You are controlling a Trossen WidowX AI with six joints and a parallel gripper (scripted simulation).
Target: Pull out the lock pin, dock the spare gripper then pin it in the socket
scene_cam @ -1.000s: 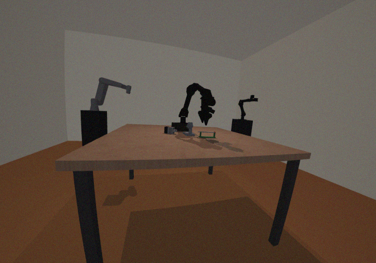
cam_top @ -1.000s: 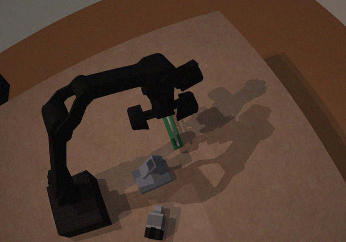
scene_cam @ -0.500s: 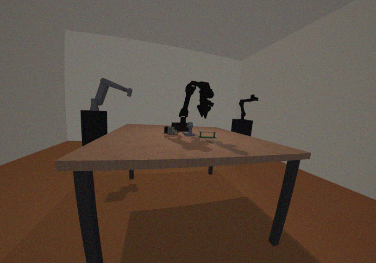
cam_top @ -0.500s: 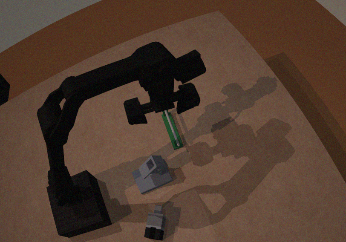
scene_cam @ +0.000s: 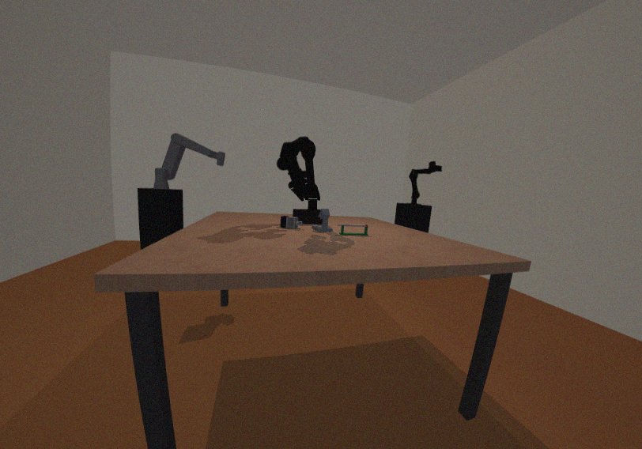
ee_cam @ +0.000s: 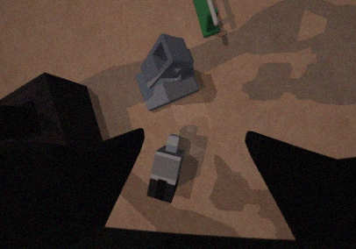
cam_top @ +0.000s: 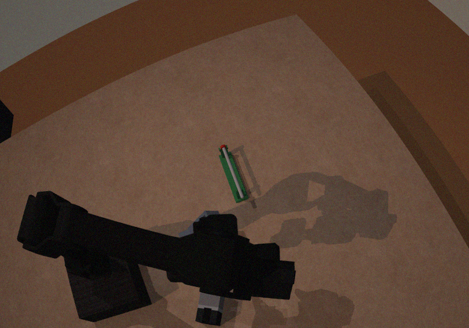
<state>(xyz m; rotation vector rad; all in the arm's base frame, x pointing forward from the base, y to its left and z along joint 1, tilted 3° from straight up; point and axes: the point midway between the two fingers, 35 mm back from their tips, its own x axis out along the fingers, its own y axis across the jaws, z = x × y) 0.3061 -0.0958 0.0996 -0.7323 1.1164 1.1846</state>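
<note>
The lock pin (cam_top: pixel 232 172) (scene_cam: pixel 353 226) (ee_cam: pixel 212 12), grey with a red head, lies along the top of a green rack (cam_top: pixel 226 174) (scene_cam: pixel 353 234) (ee_cam: pixel 202 17). The blue-grey mount (cam_top: pixel 198 220) (scene_cam: pixel 324 219) (ee_cam: pixel 167 89) stands on the table with its socket opening visible in the wrist view; the arm hides most of it in the top view. The spare gripper (cam_top: pixel 209 302) (scene_cam: pixel 291 222) (ee_cam: pixel 167 167), grey and black, lies with its narrow spigot toward the mount. My gripper (scene_cam: pixel 309 198) (ee_cam: pixel 194 134) is open and empty, above the table. Between its fingers in the wrist view, the spare gripper shows below.
My arm's dark base (cam_top: pixel 107 290) (ee_cam: pixel 75 110) stands left of the mount and spare gripper. The table (cam_top: pixel 320 127) (scene_cam: pixel 300 259) carries shadows of the arm. In the exterior view, two other arms stand off the table on black pedestals (scene_cam: pixel 160 216) (scene_cam: pixel 413 217).
</note>
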